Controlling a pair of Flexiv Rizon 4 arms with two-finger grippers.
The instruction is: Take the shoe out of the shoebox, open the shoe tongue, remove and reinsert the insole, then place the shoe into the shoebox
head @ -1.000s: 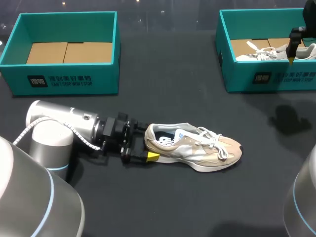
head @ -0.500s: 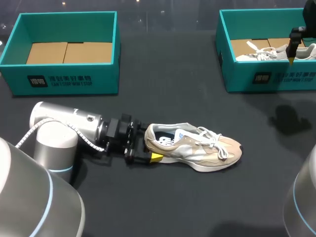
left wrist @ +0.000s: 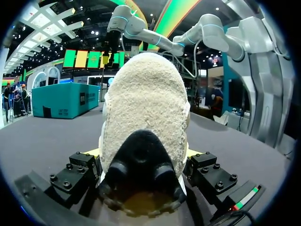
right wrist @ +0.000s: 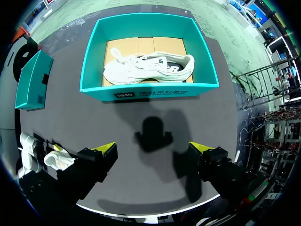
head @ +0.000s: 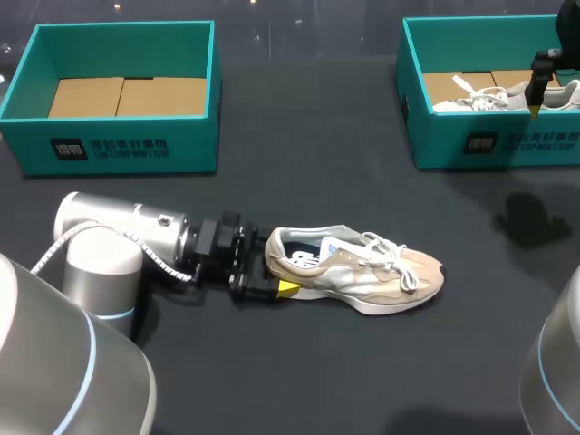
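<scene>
At the table's middle: beige shoe (head: 362, 272) rests on its sole, outside both boxes, toe pointing toward my right.
Left gripper (left wrist: 144, 151): my jaws clasp the beige shoe's heel from both sides.
Right gripper (right wrist: 153, 148): jaws spread wide, holding nothing, above the table in front of the right shoebox (head: 435, 136).
Right shoebox: white shoe (right wrist: 148, 66) lies inside.
Left shoebox (head: 118, 149): cardboard floor showing.

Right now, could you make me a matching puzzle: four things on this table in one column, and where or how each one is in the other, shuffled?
1. beige shoe
2. white shoe
3. left gripper
4. left shoebox

A. inside the right shoebox
B. gripping a heel
C. holds no shoe
D. lying on the table

Pairs: 1-D, 2-A, 3-B, 4-C.
</scene>
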